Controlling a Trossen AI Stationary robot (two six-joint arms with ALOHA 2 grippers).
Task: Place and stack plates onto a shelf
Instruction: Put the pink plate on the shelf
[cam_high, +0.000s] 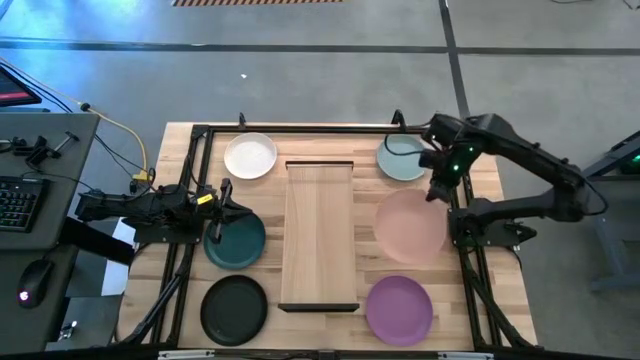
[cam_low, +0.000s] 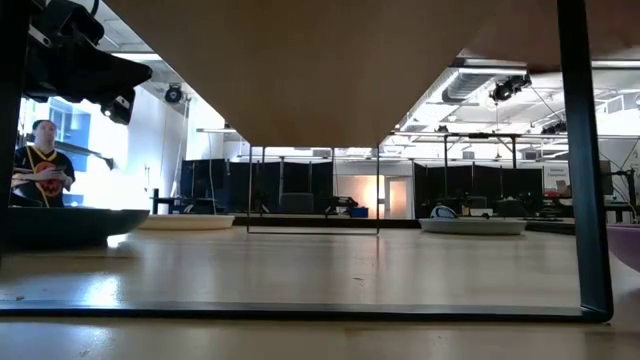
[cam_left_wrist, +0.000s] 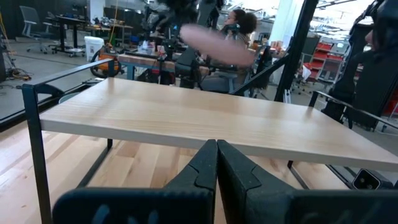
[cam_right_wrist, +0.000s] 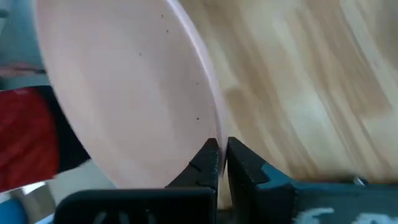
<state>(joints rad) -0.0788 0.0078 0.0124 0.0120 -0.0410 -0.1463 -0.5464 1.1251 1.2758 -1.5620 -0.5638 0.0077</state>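
Observation:
The pale wooden shelf stands in the table's middle on dark legs. My right gripper is shut on the pink plate, right of the shelf. In the left wrist view the pink plate shows raised above the shelf board. My left gripper is shut and empty, over the far edge of the dark teal plate. The white plate, pale blue-green plate, black plate and purple plate lie flat on the table. My right gripper pinches the pink plate's rim between its two fingers, one on each face, at the plate's far right edge. The fingers come slanting down from the far right. The plate is lifted clear of the table and tilted.
A dark metal frame runs along the table's sides and far edge. A desk with a keyboard and mouse stands left of the table. A seated person shows in the room beyond. The shelf top is bare wood.

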